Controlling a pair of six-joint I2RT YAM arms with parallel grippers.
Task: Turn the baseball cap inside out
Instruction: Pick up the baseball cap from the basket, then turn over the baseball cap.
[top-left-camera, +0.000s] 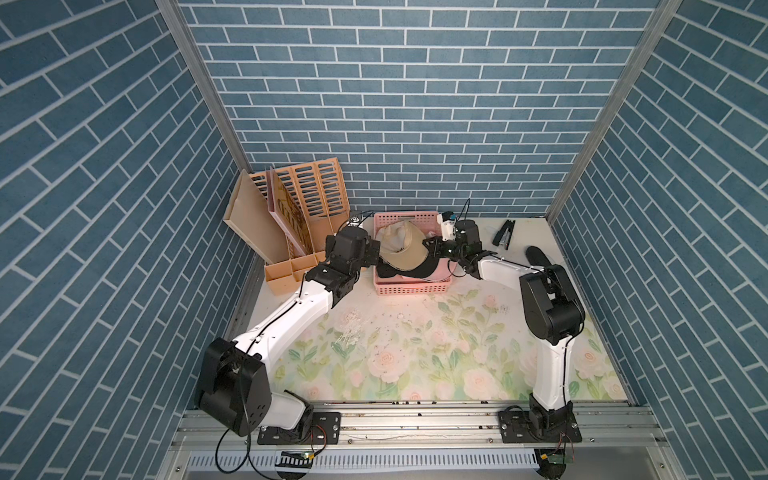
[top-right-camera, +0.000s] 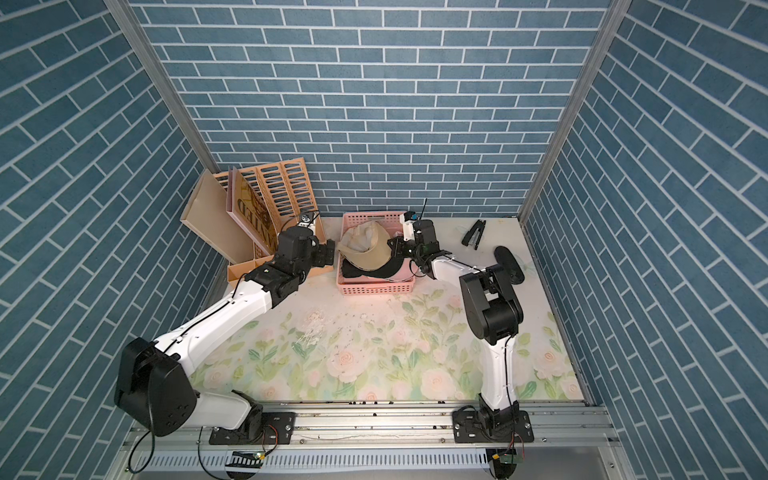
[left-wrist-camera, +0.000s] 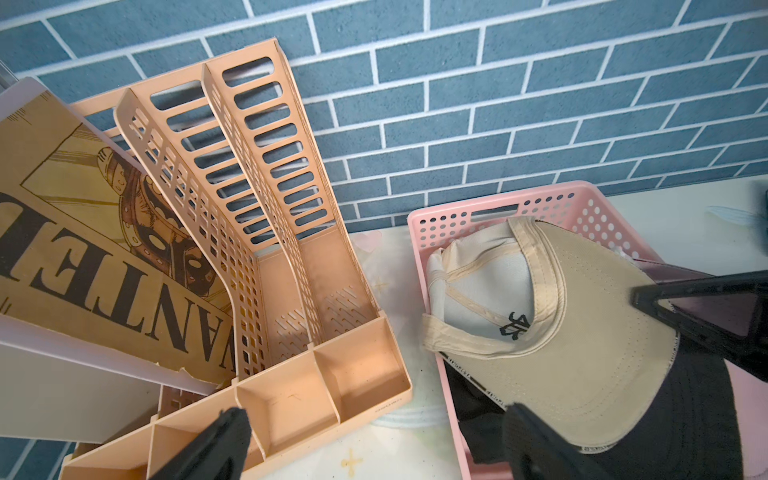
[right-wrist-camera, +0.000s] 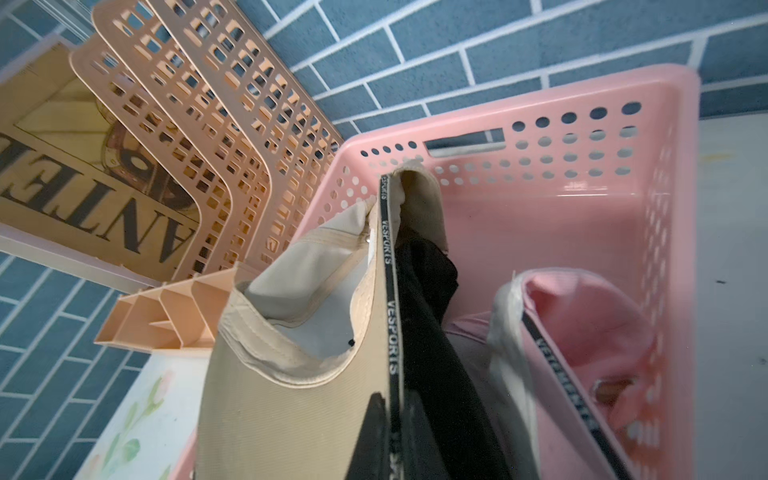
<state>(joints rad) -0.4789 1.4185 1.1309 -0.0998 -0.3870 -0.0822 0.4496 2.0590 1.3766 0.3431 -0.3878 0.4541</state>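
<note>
The floral-printed desk (top-left-camera: 415, 353) fills the lower middle of both top views. At its back left, a peach slotted plastic file rack (top-left-camera: 307, 199) leans against the wall, out of the way of the work. Just right of it, near frame centre, a pink perforated plastic basket (top-left-camera: 413, 286) keeps the caps together. The beige fabric baseball cap (top-left-camera: 405, 249) lies on top in it, over a black cloth cap (top-left-camera: 392, 272) and beside a pink cloth cap (right-wrist-camera: 582, 324). Its pale lining faces up, so the crown looks open to reach. The right jaws are clamped on the edge of its stiff brim, likely the firmest part to lift by. The left jaws stand wide apart just beside the basket's left wall, holding nothing. They seem placed to take the crown once the cap is lifted clear.
</note>
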